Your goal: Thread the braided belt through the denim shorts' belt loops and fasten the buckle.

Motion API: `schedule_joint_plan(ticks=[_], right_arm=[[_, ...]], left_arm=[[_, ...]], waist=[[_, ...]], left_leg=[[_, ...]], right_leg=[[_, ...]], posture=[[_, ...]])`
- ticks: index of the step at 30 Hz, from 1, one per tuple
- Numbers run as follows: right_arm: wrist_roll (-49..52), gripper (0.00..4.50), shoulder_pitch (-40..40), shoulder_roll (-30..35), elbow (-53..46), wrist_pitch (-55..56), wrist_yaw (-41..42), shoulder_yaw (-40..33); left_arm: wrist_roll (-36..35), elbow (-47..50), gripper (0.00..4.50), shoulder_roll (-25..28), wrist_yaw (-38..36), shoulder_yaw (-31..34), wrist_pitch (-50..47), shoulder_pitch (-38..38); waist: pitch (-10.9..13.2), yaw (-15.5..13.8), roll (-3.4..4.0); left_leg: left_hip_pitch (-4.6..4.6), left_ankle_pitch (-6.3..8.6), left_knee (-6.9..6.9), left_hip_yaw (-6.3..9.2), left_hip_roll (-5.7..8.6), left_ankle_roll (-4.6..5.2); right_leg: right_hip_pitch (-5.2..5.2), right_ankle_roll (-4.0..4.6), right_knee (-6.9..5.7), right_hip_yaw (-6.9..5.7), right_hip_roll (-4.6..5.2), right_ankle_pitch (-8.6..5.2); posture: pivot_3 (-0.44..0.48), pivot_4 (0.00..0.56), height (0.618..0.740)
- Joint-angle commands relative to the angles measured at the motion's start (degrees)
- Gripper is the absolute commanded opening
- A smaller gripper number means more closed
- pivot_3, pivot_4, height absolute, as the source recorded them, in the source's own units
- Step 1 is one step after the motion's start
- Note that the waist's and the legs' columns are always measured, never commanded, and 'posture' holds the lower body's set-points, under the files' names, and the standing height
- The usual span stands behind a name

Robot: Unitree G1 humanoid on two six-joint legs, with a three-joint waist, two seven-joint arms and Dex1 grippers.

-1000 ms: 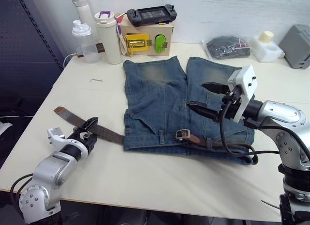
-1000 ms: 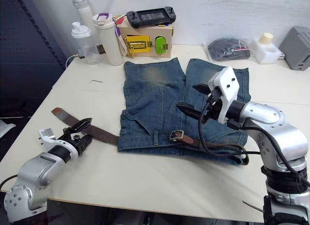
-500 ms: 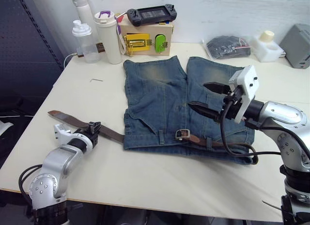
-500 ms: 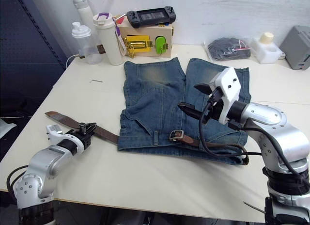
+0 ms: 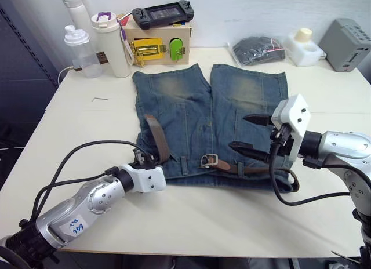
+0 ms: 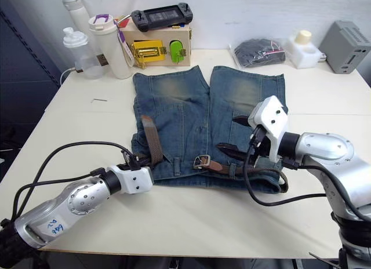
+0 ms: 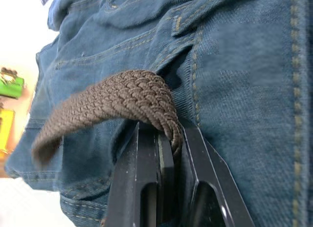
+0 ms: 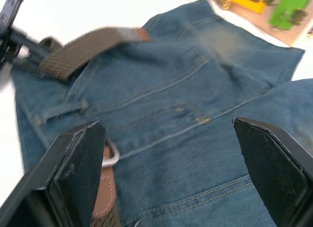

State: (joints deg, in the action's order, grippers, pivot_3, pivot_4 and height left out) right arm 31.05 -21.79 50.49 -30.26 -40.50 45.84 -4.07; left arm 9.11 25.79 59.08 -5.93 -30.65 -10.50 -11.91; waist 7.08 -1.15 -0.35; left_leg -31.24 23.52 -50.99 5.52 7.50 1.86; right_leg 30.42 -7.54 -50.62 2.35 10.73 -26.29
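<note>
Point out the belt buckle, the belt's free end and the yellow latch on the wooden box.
buckle (image 5: 208, 160): left eye view, silver frame.
braided belt (image 5: 150, 119): left eye view, free end lying on the shorts.
yellow latch (image 5: 145, 49): left eye view, its plate.

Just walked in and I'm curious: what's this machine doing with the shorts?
It is putting a braided belt on denim shorts lying on a table. The left tool pinches the belt's free end at the waistband. The right tool hovers open above the buckle, which is unfastened.
</note>
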Motion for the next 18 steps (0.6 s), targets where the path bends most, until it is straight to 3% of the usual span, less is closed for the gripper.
schedule_joint_plan(ticks=[1,6,10,18], right_arm=[[-7.9,4.50,-0.2,0.3,-4.4,9.2,1.1,6.0],[-21.2,4.50,-1.7,-3.6,-4.5,21.8,-0.6,17.1],[-33.6,4.50,-8.0,-6.8,3.6,36.6,-0.7,24.2],[-51.4,4.50,-34.5,-16.1,36.2,72.4,3.8,39.0]], left_arm=[[3.1,-5.2,0.23,-2.8,-5.0,1.3,-0.2,2.8],[7.4,-6.1,0.23,-7.0,-8.7,3.6,0.7,3.5],[9.9,-6.6,0.23,-9.7,-11.2,5.3,1.3,4.4],[12.3,-8.3,0.23,-13.9,-15.3,8.7,2.6,4.7]], waist=[[0.0,-0.2,0.01],[0.0,-0.4,0.02],[0.0,-0.4,0.04],[0.0,-0.4,0.09]], left_leg=[[-0.02,-0.05,0.02,0.00,-0.15,-0.09],[0.00,-0.11,0.04,0.04,-0.24,-0.21],[0.03,-0.12,-0.04,0.11,-0.16,-0.22],[0.05,-0.17,-0.15,0.20,-0.06,-0.31]], right_leg=[[-0.03,-0.04,0.13,-0.25,-0.01,-0.02],[-0.08,-0.15,0.19,-0.40,-0.03,-0.06],[-0.10,-0.17,0.20,-0.44,-0.08,-0.05],[0.12,-0.20,-0.37,-0.63,-0.10,-0.03]], posture=[[0.000,0.150,0.645],[0.000,0.150,0.645],[0.000,0.150,0.645],[0.000,0.150,0.645]])
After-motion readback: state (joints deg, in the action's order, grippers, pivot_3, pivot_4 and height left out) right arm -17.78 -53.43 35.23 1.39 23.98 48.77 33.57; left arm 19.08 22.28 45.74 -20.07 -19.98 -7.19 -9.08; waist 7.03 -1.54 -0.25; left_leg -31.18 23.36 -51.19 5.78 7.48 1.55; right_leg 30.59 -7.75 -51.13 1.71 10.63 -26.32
